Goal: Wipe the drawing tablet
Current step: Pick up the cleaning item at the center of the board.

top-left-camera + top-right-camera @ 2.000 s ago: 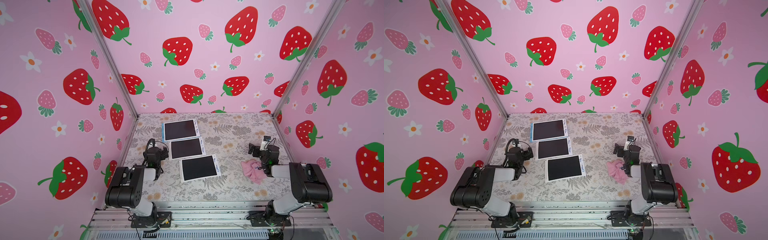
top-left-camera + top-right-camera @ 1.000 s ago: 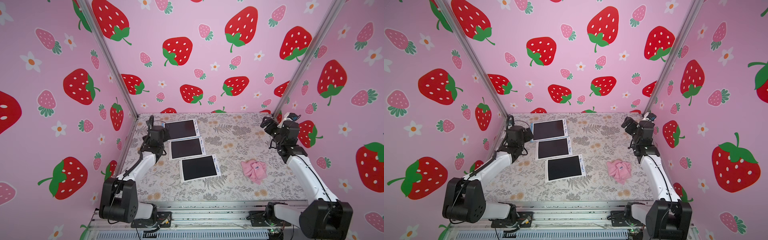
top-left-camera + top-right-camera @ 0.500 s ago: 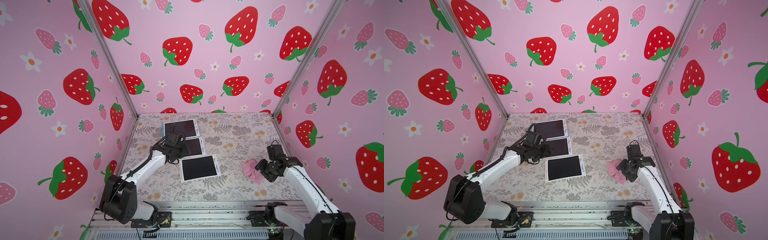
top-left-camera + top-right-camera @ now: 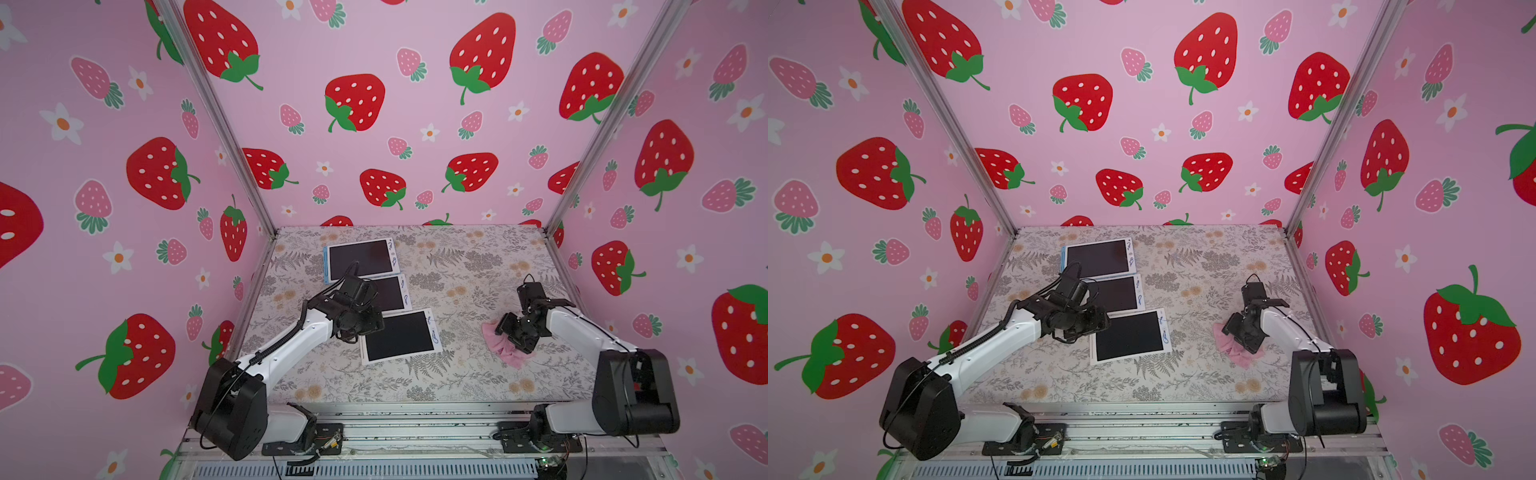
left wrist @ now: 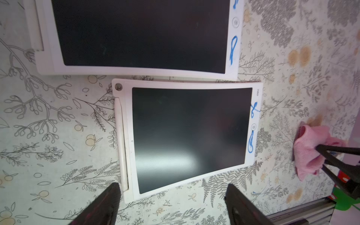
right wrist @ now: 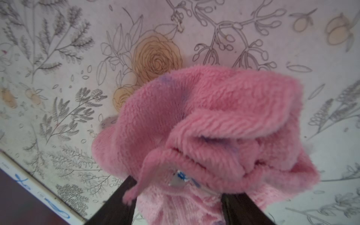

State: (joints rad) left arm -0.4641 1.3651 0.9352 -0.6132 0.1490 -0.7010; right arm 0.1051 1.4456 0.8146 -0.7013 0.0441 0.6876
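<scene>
Pink fleece, the cloth [image 6: 204,120] lies bunched on the floral table [image 4: 457,382] toward its right side, well apart from the tablets. The right gripper [image 6: 177,189] stands over it with a dark finger on either side and fleece filling the gap. Whether the jaws actually pinch it, I cannot tell. A small tag [image 6: 180,176] on the cloth carries blue print, too blurred to read.

Three white-framed drawing tablets lie in a column left of centre: the far tablet [image 4: 359,257], the middle tablet [image 4: 390,293] and the near tablet [image 5: 191,136], all with dark screens. Blue scribbles [image 5: 251,142] mark each right-hand bezel. The tiny printed word [image 5: 257,92] at the near tablet's corner is too small to read. The left gripper [image 5: 172,188] hangs above the near tablet's left side, jaws spread wide, holding nothing.
</scene>
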